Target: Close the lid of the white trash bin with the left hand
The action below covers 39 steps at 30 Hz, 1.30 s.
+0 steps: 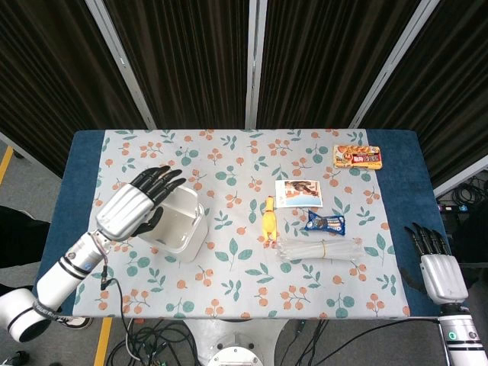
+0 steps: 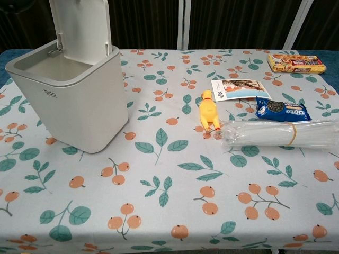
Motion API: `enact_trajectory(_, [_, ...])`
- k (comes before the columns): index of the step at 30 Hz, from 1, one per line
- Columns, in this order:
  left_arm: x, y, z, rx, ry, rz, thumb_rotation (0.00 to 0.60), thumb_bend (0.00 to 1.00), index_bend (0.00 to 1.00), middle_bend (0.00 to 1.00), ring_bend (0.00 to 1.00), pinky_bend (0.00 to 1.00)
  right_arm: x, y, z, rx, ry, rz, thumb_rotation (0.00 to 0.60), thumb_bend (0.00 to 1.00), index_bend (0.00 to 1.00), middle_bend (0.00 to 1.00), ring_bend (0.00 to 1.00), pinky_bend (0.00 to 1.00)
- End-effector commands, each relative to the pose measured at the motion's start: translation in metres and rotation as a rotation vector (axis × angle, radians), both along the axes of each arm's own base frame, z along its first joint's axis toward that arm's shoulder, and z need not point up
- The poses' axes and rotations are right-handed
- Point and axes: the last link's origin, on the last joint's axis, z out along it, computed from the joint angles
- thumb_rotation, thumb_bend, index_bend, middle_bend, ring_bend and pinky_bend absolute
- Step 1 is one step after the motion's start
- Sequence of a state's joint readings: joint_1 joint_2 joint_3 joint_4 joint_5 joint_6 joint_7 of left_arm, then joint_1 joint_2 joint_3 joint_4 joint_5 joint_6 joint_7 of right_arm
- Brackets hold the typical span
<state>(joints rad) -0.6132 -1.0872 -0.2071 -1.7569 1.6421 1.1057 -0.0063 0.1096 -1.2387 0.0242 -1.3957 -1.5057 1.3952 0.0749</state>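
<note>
The white trash bin (image 2: 74, 100) stands on the left part of the table, its lid (image 2: 80, 26) upright and open in the chest view. In the head view my left hand (image 1: 137, 202) hovers over the bin (image 1: 187, 232), dark fingers spread and pointing toward the back right, holding nothing. It covers part of the lid and the left edge of the bin's opening there. The chest view does not show this hand, and I cannot tell whether it touches the lid. My right hand (image 1: 436, 267) hangs off the table's right edge, fingers apart and empty.
A yellow rubber chicken (image 1: 268, 219), a photo card (image 1: 298, 192), a blue cookie pack (image 1: 325, 223) and a bundle of clear straws (image 1: 320, 250) lie right of the bin. An orange snack box (image 1: 357, 156) sits at the back right.
</note>
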Motion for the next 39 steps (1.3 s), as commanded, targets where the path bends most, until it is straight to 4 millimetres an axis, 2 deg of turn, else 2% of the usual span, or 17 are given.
enact_trajectory(1, [0.008, 0.007, -0.007, -0.033, 0.023, 0.001, 0.600, 0.68, 0.06, 0.09, 0.00, 0.13, -0.001, 0.000, 0.001, -0.003, -0.002, -0.003, 0.600, 0.26, 0.00, 0.00, 0.00, 0.00])
enact_trajectory(7, [0.008, 0.010, -0.009, -0.027, 0.093, 0.012, 0.600, 0.70, 0.06, 0.17, 0.00, 0.13, -0.005, 0.001, 0.002, -0.007, -0.005, -0.010, 0.600, 0.26, 0.00, 0.00, 0.00, 0.00])
enact_trajectory(13, [0.004, 0.004, -0.007, -0.018, 0.103, 0.024, 0.600, 0.70, 0.06, 0.23, 0.00, 0.13, -0.006, 0.000, 0.001, -0.006, -0.006, -0.011, 0.600, 0.26, 0.00, 0.00, 0.00, 0.00])
enact_trajectory(24, [-0.015, -0.027, 0.006, -0.021, 0.108, 0.067, 0.600, 0.71, 0.06, 0.30, 0.00, 0.13, -0.005, 0.000, -0.003, 0.006, -0.003, -0.009, 0.600, 0.26, 0.00, 0.00, 0.00, 0.00])
enact_trajectory(32, [-0.031, -0.047, 0.003, -0.040, 0.112, 0.092, 0.600, 0.73, 0.06, 0.31, 0.00, 0.13, -0.002, -0.001, -0.006, 0.015, 0.001, -0.005, 0.600, 0.26, 0.00, 0.00, 0.00, 0.00])
enact_trajectory(39, [-0.043, -0.055, -0.001, -0.060, 0.113, 0.126, 0.600, 0.73, 0.06, 0.32, 0.00, 0.13, -0.002, 0.000, -0.009, 0.025, 0.006, -0.008, 0.600, 0.26, 0.00, 0.00, 0.00, 0.00])
